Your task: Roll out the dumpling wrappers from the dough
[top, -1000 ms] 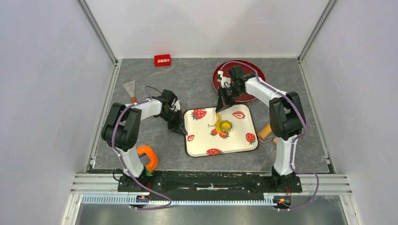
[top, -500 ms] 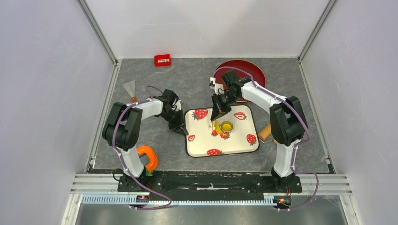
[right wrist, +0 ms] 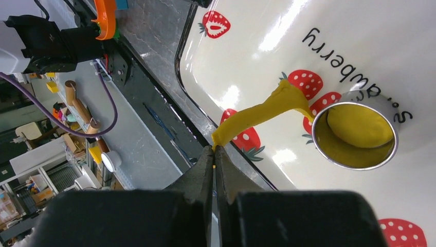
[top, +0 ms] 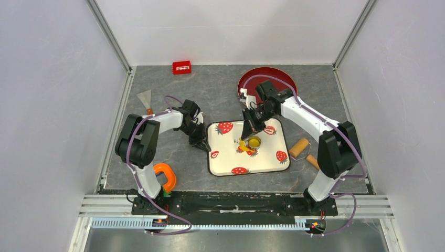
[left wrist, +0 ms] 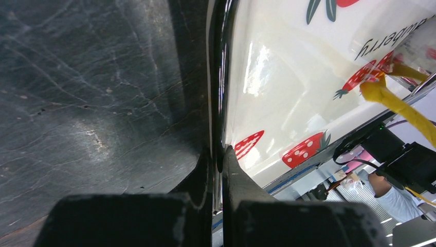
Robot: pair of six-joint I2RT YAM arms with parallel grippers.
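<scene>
- The strawberry tray [top: 262, 160] carries a round metal cutter [right wrist: 334, 154], and 1 yellow dumpling wrapper [right wrist: 357, 126] lies inside the ring.
- A dough strip [right wrist: 262, 110] starts on the tray just beside the cutter.
- The right gripper [right wrist: 214, 149] is pinched tight on the strip's free end.
- The left gripper [left wrist: 220, 152] is clamped on the tray's left rim.
- 1 red plate [top: 278, 73] sits beyond the tray.

Yellow dough [right wrist: 257, 116]; white tray [right wrist: 247, 56] with red strawberry print.
</scene>
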